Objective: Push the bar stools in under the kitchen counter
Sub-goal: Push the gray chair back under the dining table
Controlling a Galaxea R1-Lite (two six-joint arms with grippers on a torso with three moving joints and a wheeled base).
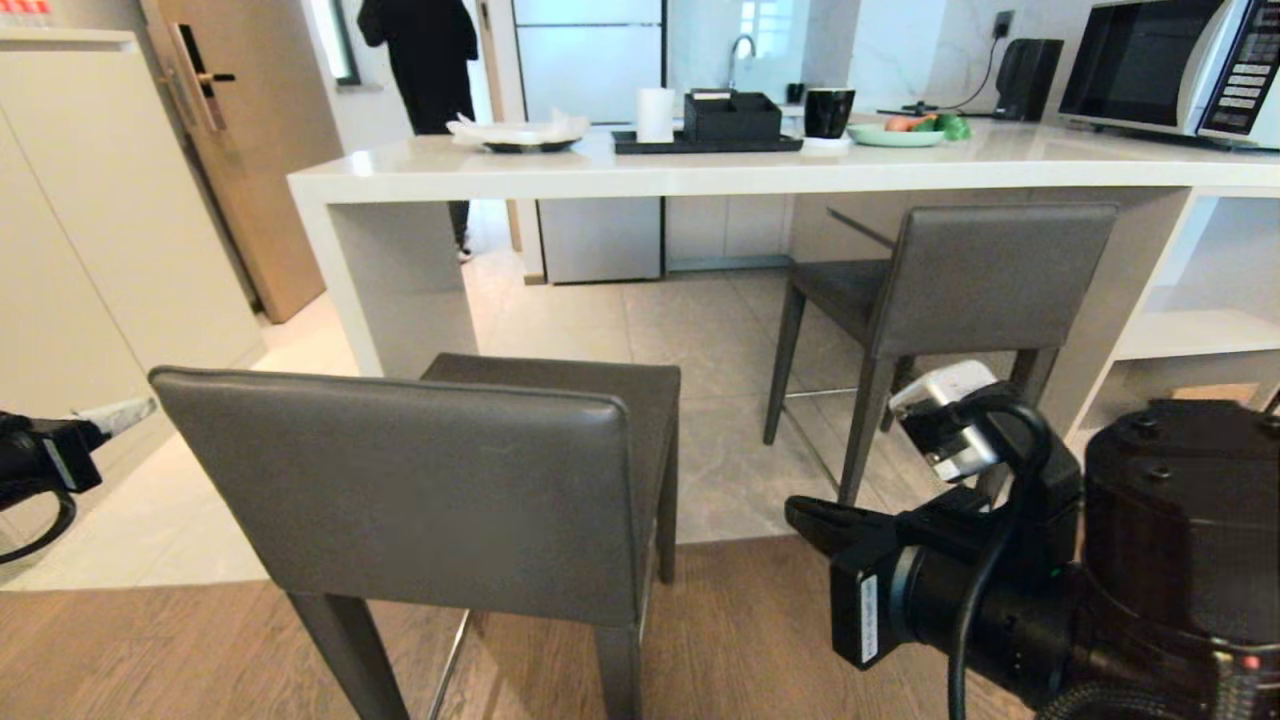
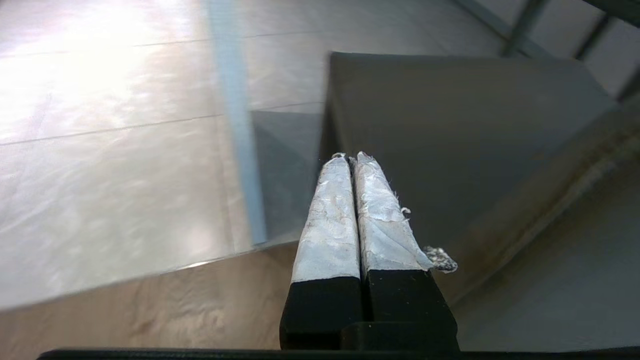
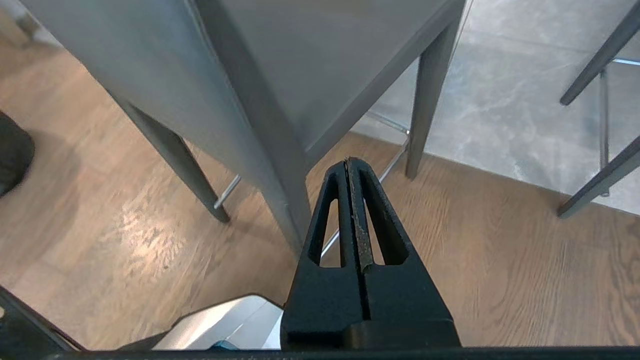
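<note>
**One stool in, one still out**

The far bar stool (image 1: 960,290) sits tucked under the white tabletop (image 1: 760,170). The near bar stool (image 1: 450,480) stands well back on the wood floor, not yet pushed. Left claw (image 2: 350,157) and right claw (image 3: 350,165) flank its backrest, both closed and empty.

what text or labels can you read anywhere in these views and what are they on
None can be read.
Microwave button panel: markings too small to read.
White sticker on the right gripper housing: print too small to read.
Red items at the head view's top left corner: blurred, unreadable.
</note>
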